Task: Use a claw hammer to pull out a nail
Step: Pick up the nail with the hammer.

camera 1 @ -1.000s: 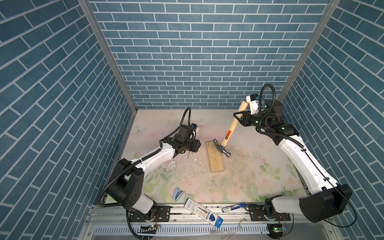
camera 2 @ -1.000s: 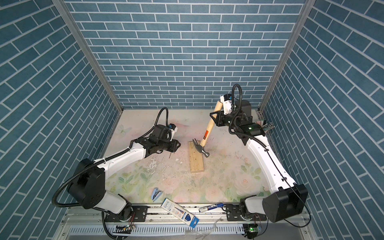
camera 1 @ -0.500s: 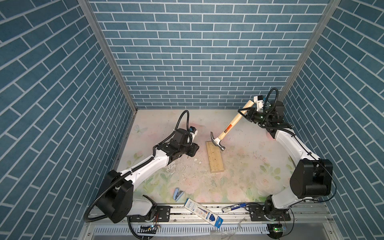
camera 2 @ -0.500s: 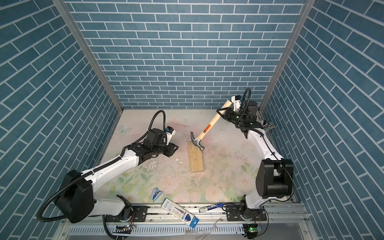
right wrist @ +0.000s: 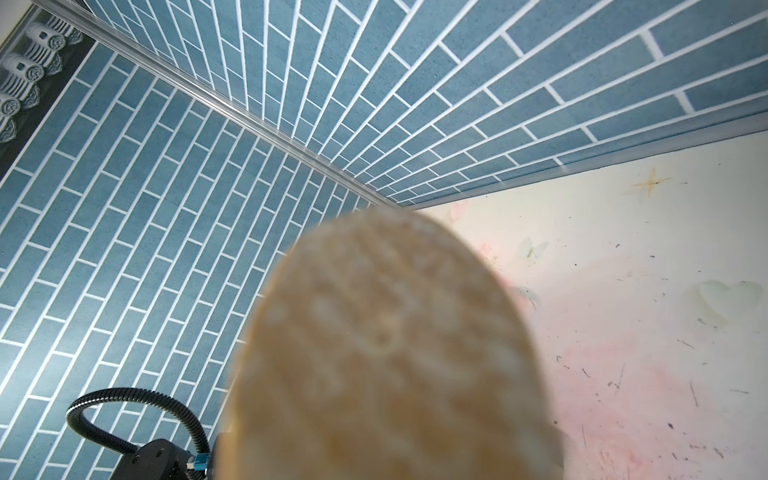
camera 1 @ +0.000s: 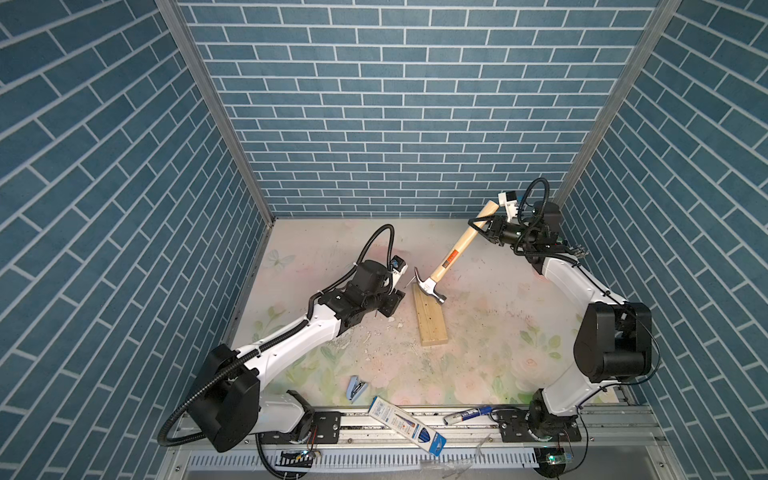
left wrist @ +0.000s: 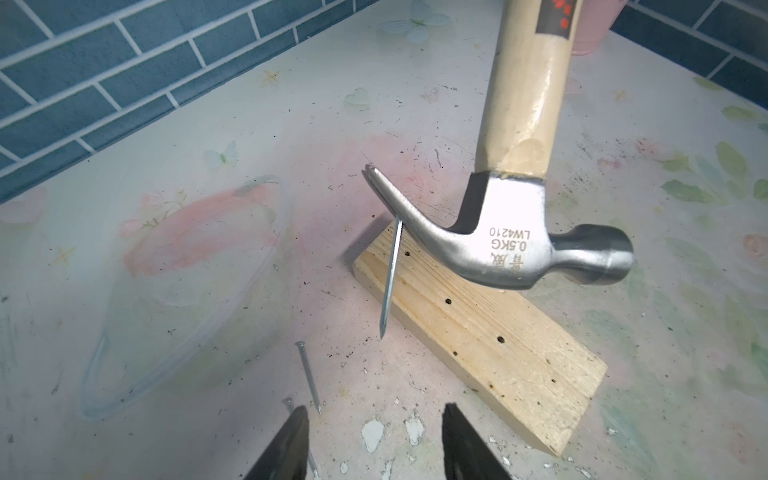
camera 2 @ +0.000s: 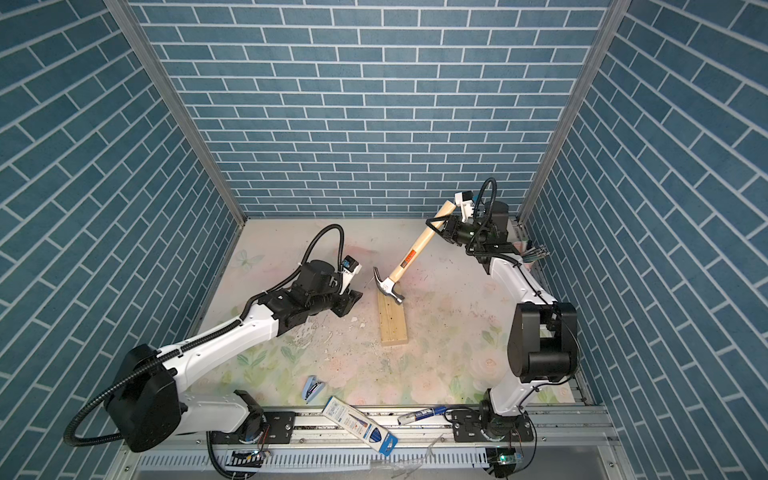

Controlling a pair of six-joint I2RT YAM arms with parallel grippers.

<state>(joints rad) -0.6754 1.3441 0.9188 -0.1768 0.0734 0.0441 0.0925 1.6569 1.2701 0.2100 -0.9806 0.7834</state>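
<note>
A: Hammer, where?

B: The claw hammer (camera 1: 458, 250) slants. The right gripper (camera 1: 478, 225) is clamped tight on the handle near the butt. In a top view the head lies toward 7 o'clock from it, over the 12 o'clock end of the wooden block (camera 1: 430, 322).

A: Nail?

B: The nail (left wrist: 390, 274) is caught in the claw, tip bare.

A: Left side?

B: The left gripper (left wrist: 374, 440) is raised with its jaws apart, holding nothing. The hammer head is near, about 2 o'clock from it. Loose nails (left wrist: 308, 376) lie below its fingertips.
</note>
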